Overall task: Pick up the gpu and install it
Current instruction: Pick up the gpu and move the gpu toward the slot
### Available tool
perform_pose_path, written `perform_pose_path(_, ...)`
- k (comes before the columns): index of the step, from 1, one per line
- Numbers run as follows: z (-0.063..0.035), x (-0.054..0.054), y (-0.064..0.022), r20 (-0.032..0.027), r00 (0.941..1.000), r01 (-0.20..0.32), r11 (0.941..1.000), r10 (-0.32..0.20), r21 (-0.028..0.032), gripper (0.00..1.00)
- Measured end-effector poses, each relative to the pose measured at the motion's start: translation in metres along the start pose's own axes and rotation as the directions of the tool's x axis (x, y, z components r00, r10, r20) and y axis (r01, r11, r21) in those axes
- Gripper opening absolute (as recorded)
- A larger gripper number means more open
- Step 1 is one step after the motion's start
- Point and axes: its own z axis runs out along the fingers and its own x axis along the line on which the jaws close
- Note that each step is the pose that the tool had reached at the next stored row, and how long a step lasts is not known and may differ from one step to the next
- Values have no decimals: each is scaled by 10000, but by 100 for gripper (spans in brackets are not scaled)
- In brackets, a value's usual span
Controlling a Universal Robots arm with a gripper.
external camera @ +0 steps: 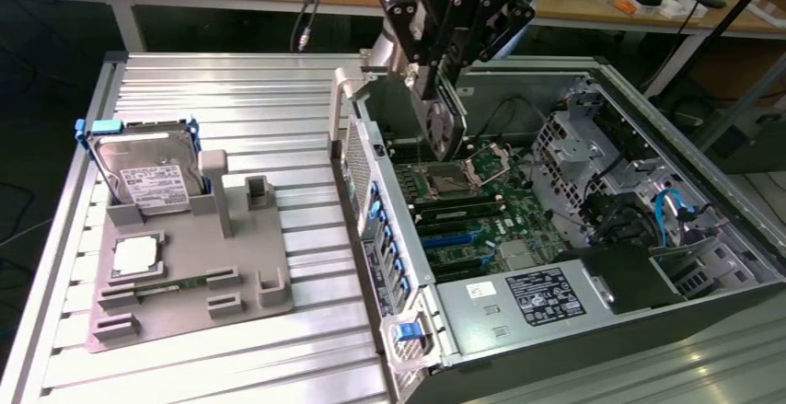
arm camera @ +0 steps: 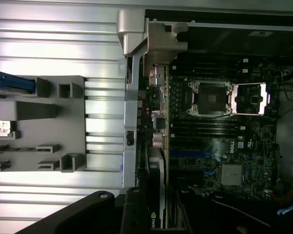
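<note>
The gpu (external camera: 444,126) is a thin dark card that hangs on edge from my gripper (external camera: 437,89), which is shut on its upper part. It is over the open computer case (external camera: 724,238), well above the motherboard (external camera: 485,211) near the CPU socket (external camera: 450,179) and close to the case's rear wall. In the wrist view the gpu (arm camera: 159,195) appears edge-on, running along the rear wall beside the motherboard (arm camera: 219,146), with a green logo by my fingers (arm camera: 134,209). The blue expansion slot (arm camera: 190,154) appears just beside the card's edge.
On the exterior view's left, a grey fixture (external camera: 234,266) on the ribbed metal table (external camera: 246,100) carries a silver hard drive (external camera: 150,178) in a blue frame, a CPU chip (external camera: 132,255) and a green memory stick (external camera: 160,286). Drive cages and cables (external camera: 614,174) fill the case's far side.
</note>
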Motion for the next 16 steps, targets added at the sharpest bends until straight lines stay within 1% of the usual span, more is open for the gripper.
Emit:
perform_pose_path(5,5,-183,-6,0,10000,-1,10000,1,0,27)
perform_pose_path(16,15,-689,-24,0,10000,-1,10000,1,0,27)
